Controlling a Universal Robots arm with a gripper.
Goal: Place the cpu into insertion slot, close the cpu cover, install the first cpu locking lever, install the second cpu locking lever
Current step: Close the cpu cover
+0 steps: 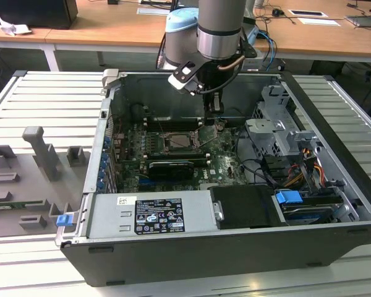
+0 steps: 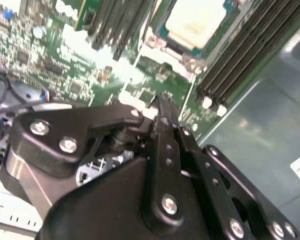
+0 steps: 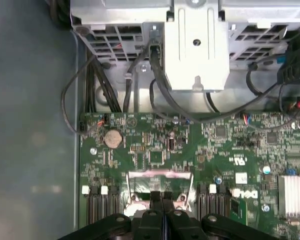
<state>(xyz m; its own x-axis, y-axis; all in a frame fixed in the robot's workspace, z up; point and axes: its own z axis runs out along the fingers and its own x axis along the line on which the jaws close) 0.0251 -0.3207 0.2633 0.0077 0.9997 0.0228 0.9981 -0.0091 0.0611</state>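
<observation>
Down inside the open computer box (image 1: 247, 253), your gripper (image 1: 214, 122) hangs just beside the slot (image 1: 169, 147), on the exterior view's right of it. Its jaws are shut tight, one finger against the other, as you can see in both wrist views. The chip (image 2: 195, 22) lies flat in the slot. The cover (image 3: 160, 175) looks tipped up, right by the fingertips (image 3: 156, 200).
</observation>
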